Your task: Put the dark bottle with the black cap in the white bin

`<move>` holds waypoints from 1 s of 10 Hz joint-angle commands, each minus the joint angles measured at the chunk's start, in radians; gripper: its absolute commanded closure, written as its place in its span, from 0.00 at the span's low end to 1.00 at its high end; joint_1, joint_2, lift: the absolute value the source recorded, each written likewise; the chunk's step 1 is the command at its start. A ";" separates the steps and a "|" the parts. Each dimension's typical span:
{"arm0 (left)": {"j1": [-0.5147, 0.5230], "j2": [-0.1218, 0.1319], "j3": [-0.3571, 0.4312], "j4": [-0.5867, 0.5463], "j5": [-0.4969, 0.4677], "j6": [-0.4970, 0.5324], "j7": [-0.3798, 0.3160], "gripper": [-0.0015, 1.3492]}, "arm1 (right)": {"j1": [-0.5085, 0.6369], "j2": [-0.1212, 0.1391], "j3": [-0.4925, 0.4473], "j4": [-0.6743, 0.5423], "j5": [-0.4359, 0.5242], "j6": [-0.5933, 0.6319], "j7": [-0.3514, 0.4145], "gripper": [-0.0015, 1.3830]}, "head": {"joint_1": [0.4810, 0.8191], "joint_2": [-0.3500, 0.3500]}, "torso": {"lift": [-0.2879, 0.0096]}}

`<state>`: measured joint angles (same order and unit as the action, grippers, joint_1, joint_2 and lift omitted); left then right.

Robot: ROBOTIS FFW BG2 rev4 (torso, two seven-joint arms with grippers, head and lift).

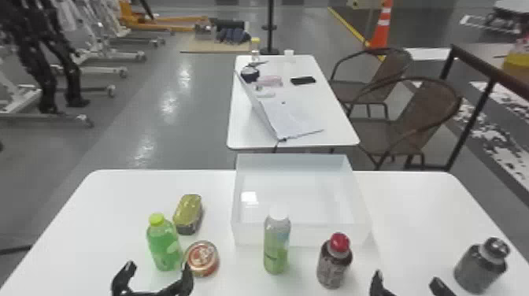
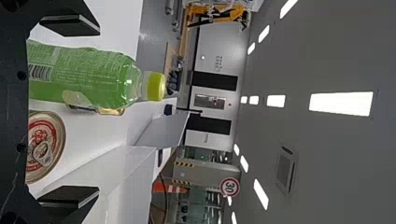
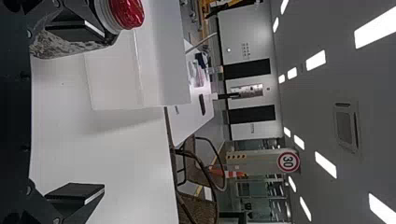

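Holding nothing, my right gripper (image 1: 407, 277) is showing its two fingers spread well apart at the bottom edge of the head view, right of centre. The dark bottle with the black cap (image 1: 480, 267) is standing on the white table (image 1: 413, 220) at the lower right of that frame, out beyond my right-hand finger. The white bin (image 1: 307, 235) is sitting near the middle, behind the row of bottles.

I am judging the step in hand to be the approach, since the target is standing ungripped. The next move is calling for my right arm to swing towards the right of the frame, with the fingers going around the bottle's body below the cap before closing. After that I am expecting a lift above the bin's wall, a carry back towards the centre and a lowering inside.

The red-capped bottle (image 1: 333, 261) is standing left of my right gripper, and in the right wrist view it is appearing at the upper left, close by one finger; a careless sideways shift is risking a knock there. My left gripper (image 1: 158, 269) is sitting at the lower left of the head view near the green bottle (image 1: 164, 248), its fingers wide apart and gripping nothing; I am not needing it for this.
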<state>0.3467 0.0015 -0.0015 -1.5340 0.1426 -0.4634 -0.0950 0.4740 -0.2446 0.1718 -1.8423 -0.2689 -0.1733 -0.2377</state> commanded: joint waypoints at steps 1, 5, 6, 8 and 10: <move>-0.002 -0.004 0.000 0.000 0.000 0.000 0.000 0.08 | 0.000 0.002 0.000 0.000 0.002 0.000 0.000 0.11 | 0.20 0.50 | 0.63; -0.002 -0.004 0.000 0.000 0.000 0.000 0.000 0.08 | 0.000 0.004 0.000 -0.002 0.000 0.006 0.000 0.11 | 0.20 0.50 | 0.63; 0.000 -0.004 0.000 0.000 0.000 0.000 0.000 0.08 | 0.002 0.005 0.000 -0.006 0.019 0.006 -0.008 0.11 | 0.20 0.50 | 0.63; 0.002 -0.004 0.002 0.000 0.000 -0.001 0.000 0.08 | 0.009 0.016 -0.002 0.028 0.002 -0.034 -0.095 0.10 | 0.20 0.50 | 0.63; 0.002 -0.004 0.003 0.000 0.002 -0.006 0.000 0.08 | -0.014 0.067 -0.005 0.126 -0.038 -0.137 -0.158 0.10 | 0.20 0.50 | 0.63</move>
<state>0.3482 0.0015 0.0009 -1.5340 0.1432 -0.4674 -0.0950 0.4661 -0.1934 0.1696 -1.7384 -0.3004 -0.2921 -0.3960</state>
